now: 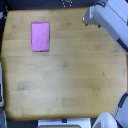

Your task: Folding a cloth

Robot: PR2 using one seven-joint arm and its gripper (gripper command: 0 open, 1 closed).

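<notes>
The cloth (pixel 40 36) is a pink-magenta rectangle lying flat on the wooden table (pixel 70 75), toward the exterior view's upper left, with its long side running up and down the picture. My arm comes in from the upper right, and its gripper (pixel 88 19) end hovers over the table's far edge, well to the right of the cloth and not touching it. The picture is too blurred to make out the fingers. Nothing appears to be held.
The arm's white-grey body (pixel 112 20) covers the table's upper right corner. A white rounded robot part (pixel 106 121) and a pale flat piece (pixel 62 123) sit below the table's near edge. A grey object (pixel 1 95) shows at the left edge.
</notes>
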